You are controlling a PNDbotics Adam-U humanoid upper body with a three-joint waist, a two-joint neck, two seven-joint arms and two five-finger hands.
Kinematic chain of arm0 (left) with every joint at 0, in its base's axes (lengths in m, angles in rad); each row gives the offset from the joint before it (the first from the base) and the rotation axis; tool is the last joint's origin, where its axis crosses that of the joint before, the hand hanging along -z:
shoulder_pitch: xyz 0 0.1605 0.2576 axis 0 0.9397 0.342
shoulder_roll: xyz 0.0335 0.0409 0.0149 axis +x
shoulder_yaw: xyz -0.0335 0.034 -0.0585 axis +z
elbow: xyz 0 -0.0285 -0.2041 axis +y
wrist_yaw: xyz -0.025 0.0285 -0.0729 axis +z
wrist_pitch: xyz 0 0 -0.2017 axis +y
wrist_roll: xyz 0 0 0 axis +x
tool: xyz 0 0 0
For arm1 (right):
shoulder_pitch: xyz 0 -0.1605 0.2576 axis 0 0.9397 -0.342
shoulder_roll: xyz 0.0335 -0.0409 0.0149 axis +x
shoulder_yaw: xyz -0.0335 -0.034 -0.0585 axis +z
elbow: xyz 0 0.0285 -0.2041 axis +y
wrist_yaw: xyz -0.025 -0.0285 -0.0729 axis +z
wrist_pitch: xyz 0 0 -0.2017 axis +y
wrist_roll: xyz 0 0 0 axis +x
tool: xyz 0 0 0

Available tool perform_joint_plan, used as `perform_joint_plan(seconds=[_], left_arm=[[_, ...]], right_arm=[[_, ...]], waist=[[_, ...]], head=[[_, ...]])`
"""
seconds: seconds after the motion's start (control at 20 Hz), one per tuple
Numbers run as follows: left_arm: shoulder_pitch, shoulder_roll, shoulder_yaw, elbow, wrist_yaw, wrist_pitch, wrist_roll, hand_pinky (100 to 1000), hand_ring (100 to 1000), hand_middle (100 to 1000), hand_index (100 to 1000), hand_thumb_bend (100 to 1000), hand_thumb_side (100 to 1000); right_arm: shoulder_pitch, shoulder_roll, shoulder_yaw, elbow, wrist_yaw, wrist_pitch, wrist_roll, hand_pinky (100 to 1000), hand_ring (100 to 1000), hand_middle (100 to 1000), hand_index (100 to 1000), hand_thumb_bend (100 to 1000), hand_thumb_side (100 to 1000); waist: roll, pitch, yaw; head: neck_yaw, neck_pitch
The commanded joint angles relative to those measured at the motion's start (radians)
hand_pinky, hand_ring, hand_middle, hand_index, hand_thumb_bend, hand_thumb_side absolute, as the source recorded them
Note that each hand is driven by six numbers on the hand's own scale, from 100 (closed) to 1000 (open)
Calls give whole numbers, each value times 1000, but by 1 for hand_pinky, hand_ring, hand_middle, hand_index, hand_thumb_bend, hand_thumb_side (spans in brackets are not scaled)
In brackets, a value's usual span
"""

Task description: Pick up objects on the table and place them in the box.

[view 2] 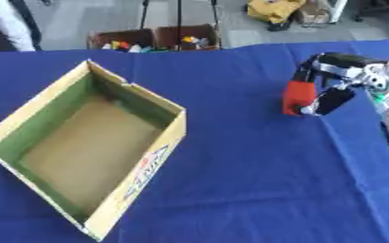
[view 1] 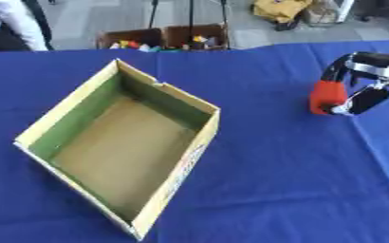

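One red block (view 2: 296, 98), clamped in the right hand (view 2: 335, 80), well right of the open box (view 1: 189, 137).

Red block (view 2: 297, 98) in right hand (view 2: 330, 80), open cardboard box (view 1: 174, 100) askew at left

We see a tabletop (view 1: 273, 190) covered in blue cloth, with an open cardboard box (view 1: 181, 175) lying askew on its left half. The box is empty, its floor brown and its inner walls greenish, with red and blue print on the outer side facing us. At the right edge, well apart from the box, our right robot hand (view 1: 360, 92) comes in, its fingers and thumb curled round a red object (view 1: 327, 97) that stands on or just above the cloth. Beyond the far edge, crates (view 1: 164, 37) of mixed colourful items sit on the floor.
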Motion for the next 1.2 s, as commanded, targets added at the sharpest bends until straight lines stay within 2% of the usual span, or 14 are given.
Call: perform_joint_plan(seconds=[0.05, 0.4, 0.55, 0.8, 1.2], left_arm=[[-5, 16, 5, -19, -2, -1, -3, 527, 633, 784, 878, 100, 716], [-5, 16, 5, -19, -2, 0, -4, 527, 633, 785, 878, 100, 715], [-5, 16, 5, -19, -3, 2, -5, 527, 633, 785, 878, 100, 716], [-5, 19, 6, -19, -2, 6, -5, 528, 634, 786, 878, 100, 717], [-3, 29, 8, -19, 2, 12, -1, 529, 634, 786, 878, 100, 716]], right_arm=[[-12, -22, -5, 4, 17, 0, 2, 563, 702, 652, 709, 321, 203], [-10, -21, -7, 5, 10, 9, -7, 521, 660, 591, 627, 261, 178], [-12, -21, -10, -1, -2, 24, -30, 490, 632, 548, 567, 194, 188], [-17, -26, -16, -19, -29, 50, -67, 475, 619, 527, 540, 100, 207], [-30, -52, -37, -119, -87, 66, -101, 461, 605, 508, 511, 109, 257]], waist=[[-12, -27, 0], [-12, -28, 0], [-12, -29, -1], [-13, -33, -7], [-18, -47, -16]], head=[[-3, -11], [-6, -12], [-6, -14], [-5, -13], [-3, -7]])
